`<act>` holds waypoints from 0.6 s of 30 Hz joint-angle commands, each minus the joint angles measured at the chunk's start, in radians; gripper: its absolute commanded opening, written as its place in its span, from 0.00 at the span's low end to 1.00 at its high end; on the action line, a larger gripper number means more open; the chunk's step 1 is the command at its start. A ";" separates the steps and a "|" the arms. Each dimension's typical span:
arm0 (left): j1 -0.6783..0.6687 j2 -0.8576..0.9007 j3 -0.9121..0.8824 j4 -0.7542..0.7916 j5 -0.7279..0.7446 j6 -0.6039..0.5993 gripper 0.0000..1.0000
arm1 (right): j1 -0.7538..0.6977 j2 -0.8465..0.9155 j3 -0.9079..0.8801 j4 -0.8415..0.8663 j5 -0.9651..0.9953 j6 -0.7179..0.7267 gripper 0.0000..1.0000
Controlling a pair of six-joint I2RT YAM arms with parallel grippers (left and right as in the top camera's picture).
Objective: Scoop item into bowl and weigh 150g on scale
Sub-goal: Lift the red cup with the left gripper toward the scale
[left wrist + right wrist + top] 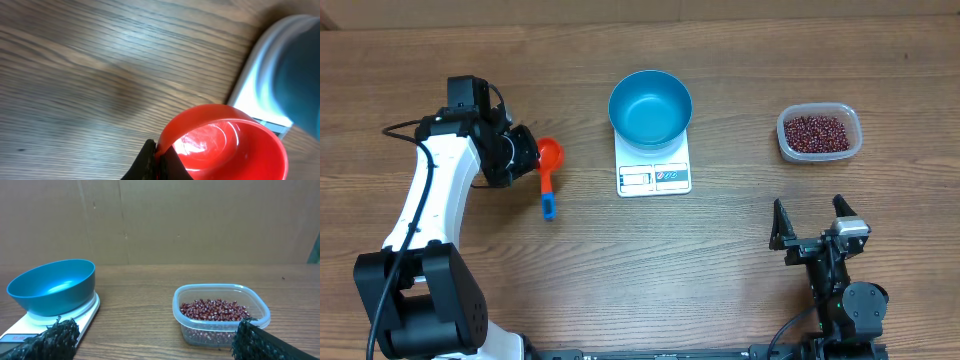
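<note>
The blue bowl (pixel 650 108) sits empty on the white scale (pixel 654 177) at the table's middle. The item, dark red-brown beans (pixel 815 132), fills a clear tub (pixel 853 140) at the right. A red scoop (pixel 551 154) with a blue handle (pixel 548 200) lies left of the scale. My left gripper (pixel 527 152) is shut on the scoop's rim; in the left wrist view the gripper (pixel 160 156) pinches the red scoop (pixel 225 145) beside the scale (pixel 250 95) and bowl (pixel 300 65). My right gripper (pixel 812 226) stands open near the front edge. Its wrist view shows the beans (pixel 215 309), bowl (pixel 52 287) and scale (pixel 75 317) ahead of the right gripper (pixel 155 340).
A brown cardboard wall (pixel 190 220) stands behind the table. Bare wood (pixel 720 260) lies between the scale and the right arm, and between the scale and the tub.
</note>
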 commanded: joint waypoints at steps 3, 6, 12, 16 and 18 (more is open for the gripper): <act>0.002 -0.026 0.024 -0.005 0.079 -0.178 0.04 | 0.006 -0.010 -0.010 0.003 -0.001 -0.004 1.00; -0.008 -0.026 0.024 -0.009 0.049 -0.273 0.04 | 0.006 -0.010 -0.010 0.002 -0.001 -0.004 1.00; -0.081 -0.047 0.026 -0.005 0.029 -0.342 0.04 | 0.006 -0.010 -0.010 0.003 -0.001 -0.004 1.00; -0.176 -0.103 0.028 -0.006 -0.100 -0.452 0.04 | 0.006 -0.010 -0.010 0.003 -0.001 -0.004 1.00; -0.219 -0.136 0.028 -0.006 -0.160 -0.508 0.04 | 0.006 -0.010 -0.010 0.003 -0.001 -0.004 1.00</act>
